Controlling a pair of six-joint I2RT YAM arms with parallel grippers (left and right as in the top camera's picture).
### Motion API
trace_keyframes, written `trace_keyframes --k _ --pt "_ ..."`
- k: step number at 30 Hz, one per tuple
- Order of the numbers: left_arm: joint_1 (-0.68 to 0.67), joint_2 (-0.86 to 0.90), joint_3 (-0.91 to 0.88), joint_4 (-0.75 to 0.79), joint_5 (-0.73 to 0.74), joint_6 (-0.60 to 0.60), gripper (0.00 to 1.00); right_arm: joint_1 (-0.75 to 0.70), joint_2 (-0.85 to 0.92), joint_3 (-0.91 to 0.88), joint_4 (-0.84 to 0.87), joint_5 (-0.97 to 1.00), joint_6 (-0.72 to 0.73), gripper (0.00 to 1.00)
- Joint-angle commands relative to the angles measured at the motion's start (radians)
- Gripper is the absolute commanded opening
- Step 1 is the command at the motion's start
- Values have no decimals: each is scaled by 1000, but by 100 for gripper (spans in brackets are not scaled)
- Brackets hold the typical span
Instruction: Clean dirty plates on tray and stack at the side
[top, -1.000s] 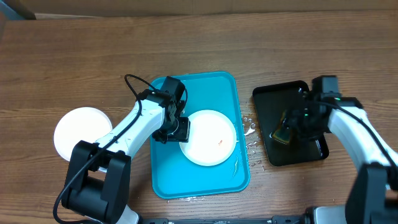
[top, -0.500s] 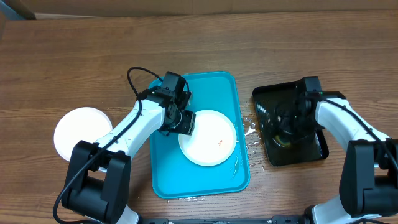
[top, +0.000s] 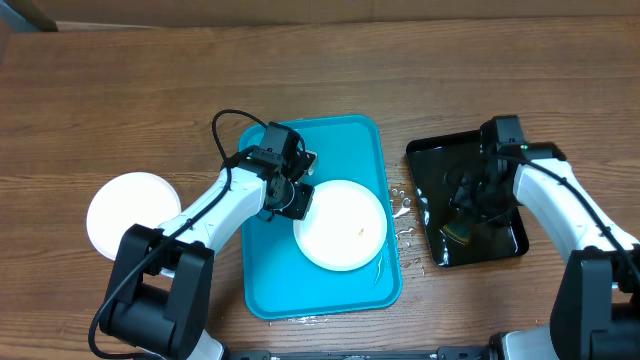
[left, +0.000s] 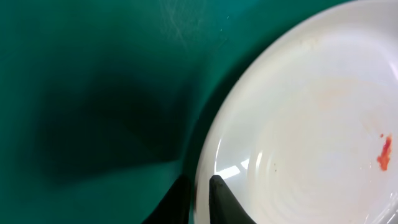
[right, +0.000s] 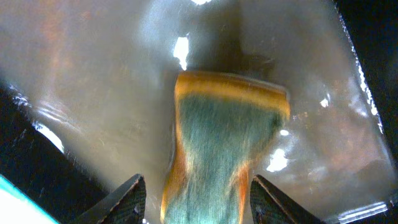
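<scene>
Left tool (left: 198, 200) is pinching the rim of the smeared white plate (top: 340, 225) lying in the turquoise tray (top: 350, 140); so shallow a grip is risking a slip if lifted. Right tool (right: 199, 198), unclenched, is straddling the sponge (right: 227, 143) in the black tray (top: 430, 165), risking a skewed pickup.
</scene>
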Motion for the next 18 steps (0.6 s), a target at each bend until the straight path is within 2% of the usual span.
trace_keyframes --k 1,3,4,5,7,8,10,11,12,15,16,18 --pt "-7 -13 -6 2 61 16 10 4 -13 -77 69 94 106 55" --pt "-8 -13 -9 0 61 16 9 4 -12 -121 137 131 134 53" --pt "-8 -13 -11 -2 61 16 6 4 -11 -141 170 134 135 49" --pt "-8 -13 -12 -4 61 15 5 4 -11 -154 196 131 135 39" --pt "-8 -13 -12 -18 61 15 4 5 -11 -164 229 128 135 7" --pt "-8 -13 -12 -26 60 15 4 5 -12 -163 237 122 133 4" --pt "-8 -13 -12 -43 60 15 5 5 -13 -150 238 102 98 4" --pt "-8 -13 -12 -50 59 15 15 5 -13 -140 236 85 67 4" --pt "-8 -13 -12 -56 56 15 30 5 -14 -126 231 65 30 4" --pt "-6 -13 -12 -65 58 -17 49 5 -19 -60 175 43 -42 4" --pt "-6 -13 -12 -65 61 -28 52 5 -23 -35 153 42 -65 10" --pt "-6 -13 -12 -64 61 -35 55 5 -34 10 111 43 -108 32"
